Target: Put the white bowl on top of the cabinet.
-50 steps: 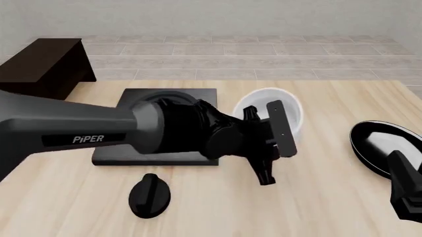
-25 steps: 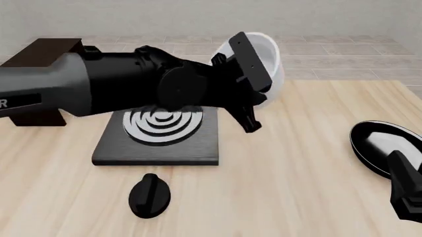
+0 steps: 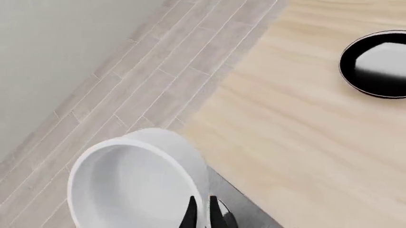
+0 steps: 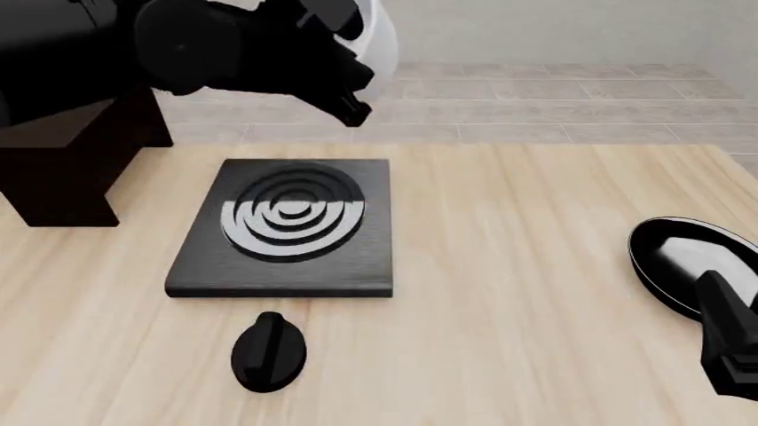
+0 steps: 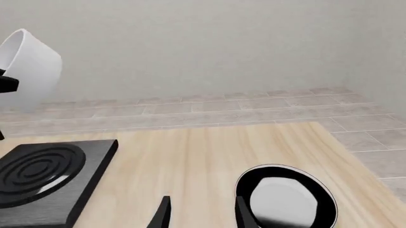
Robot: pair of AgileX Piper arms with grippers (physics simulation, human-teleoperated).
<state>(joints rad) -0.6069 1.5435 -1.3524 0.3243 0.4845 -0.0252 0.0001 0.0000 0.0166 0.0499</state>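
**Bowl lifted and carried toward the cabinet**

The left end effector (image 3: 201,216) is clenched on the rim of the glossy white deep round bowl (image 3: 130,183). A second ago the bowl sat on the wooden surface (image 4: 509,293) beside the flat black stove slab with rings (image 4: 290,226); now it is high in the air. The dark brown boxy cabinet (image 4: 66,164) lies below the end effector and to its left, so placing seems near. The right end effector (image 5: 199,213) is released beside the black-rimmed plate (image 5: 285,199). No writing is readable now.

My left arm is raised high across the upper left, left end effector (image 3: 201,214) pinched on the white bowl (image 3: 130,183) rim; right end effector (image 5: 199,213) low, fingers parted.
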